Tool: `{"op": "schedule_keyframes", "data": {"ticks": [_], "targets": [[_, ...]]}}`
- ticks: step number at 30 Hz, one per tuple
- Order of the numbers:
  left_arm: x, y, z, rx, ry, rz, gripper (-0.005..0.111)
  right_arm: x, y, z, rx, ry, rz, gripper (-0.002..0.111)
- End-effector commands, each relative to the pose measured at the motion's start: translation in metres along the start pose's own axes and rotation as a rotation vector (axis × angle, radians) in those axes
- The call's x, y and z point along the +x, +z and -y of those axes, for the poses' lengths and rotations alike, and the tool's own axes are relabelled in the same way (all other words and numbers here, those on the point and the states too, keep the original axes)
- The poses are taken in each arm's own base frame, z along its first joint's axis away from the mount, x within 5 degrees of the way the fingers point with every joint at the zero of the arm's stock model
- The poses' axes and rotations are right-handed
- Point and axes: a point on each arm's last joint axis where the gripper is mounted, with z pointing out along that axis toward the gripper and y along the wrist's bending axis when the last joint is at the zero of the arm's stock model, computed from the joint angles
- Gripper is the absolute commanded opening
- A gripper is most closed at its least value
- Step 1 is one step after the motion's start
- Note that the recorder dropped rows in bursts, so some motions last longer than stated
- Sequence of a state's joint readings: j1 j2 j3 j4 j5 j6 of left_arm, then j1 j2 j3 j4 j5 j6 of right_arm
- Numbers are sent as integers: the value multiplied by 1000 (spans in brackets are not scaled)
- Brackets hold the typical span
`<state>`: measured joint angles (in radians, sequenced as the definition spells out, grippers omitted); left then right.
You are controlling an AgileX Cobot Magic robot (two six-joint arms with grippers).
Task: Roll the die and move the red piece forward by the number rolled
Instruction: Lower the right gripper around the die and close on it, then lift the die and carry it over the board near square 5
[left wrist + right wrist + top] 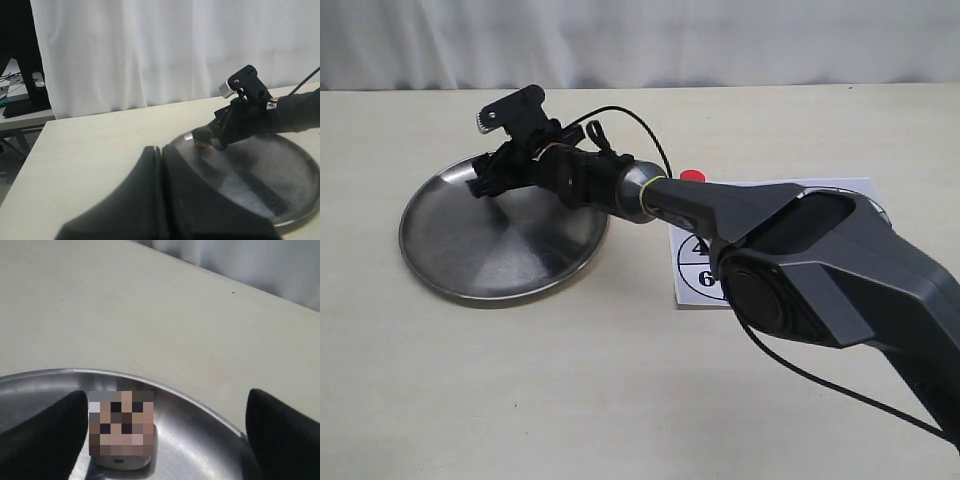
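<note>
A pale beige table [620, 400] is backed by a white curtain [640, 40]; in the left wrist view, dark furniture [20, 55] is seen beside the curtain. The left gripper [159, 150] is shown with its fingers pressed together, near the round metal plate [500, 270], which lies on the left of the table. At about 11 o'clock on the plate's rim the right gripper [483, 185] is held, its fingers [45, 440] spread wide. The die [121, 426] is seen inside the plate near the rim, between those fingers and just beside one of them. Its faces are blurred, so no pips can be read. The red piece [693, 176] is found between 2 and 3 o'clock from the plate, at the far edge of a white numbered sheet [698, 285] — only its top is seen behind the arm, so its axis cannot be told.
</note>
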<state>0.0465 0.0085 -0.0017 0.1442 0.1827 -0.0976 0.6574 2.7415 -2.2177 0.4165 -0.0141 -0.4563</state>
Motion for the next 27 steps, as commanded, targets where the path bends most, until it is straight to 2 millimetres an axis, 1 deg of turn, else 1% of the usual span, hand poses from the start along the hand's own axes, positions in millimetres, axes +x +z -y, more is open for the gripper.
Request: {"op": "schedule_keyframes", "data": {"ticks": [1, 7, 9, 12, 14, 16, 19, 21, 24, 27], "targets": [[-1, 0, 0, 5, 1, 13, 0, 0, 0, 2, 3, 3, 2, 80], [-1, 0, 0, 5, 1, 13, 0, 0, 0, 2, 3, 3, 2, 80], [-1, 0, 0, 5, 1, 13, 0, 0, 0, -2, -3, 0, 3, 79], [-1, 0, 0, 5, 1, 13, 0, -1, 0, -9, -12, -33, 8, 75], [-1, 0, 0, 5, 1, 13, 0, 2, 1, -9, -10, -81, 8, 71], [-1, 0, 0, 5, 1, 13, 0, 5, 2, -9, -10, -81, 3, 65], [-1, 0, 0, 5, 1, 13, 0, 17, 6, -9, -11, -81, -17, 52], [-1, 0, 0, 5, 1, 13, 0, 17, 7, -9, -11, -81, -18, 41], [-1, 0, 0, 5, 1, 13, 0, 13, 6, -10, -8, -81, -5, 23], [-1, 0, 0, 5, 1, 13, 0, 5, 2, -10, -16, -81, -6, 9]]}}
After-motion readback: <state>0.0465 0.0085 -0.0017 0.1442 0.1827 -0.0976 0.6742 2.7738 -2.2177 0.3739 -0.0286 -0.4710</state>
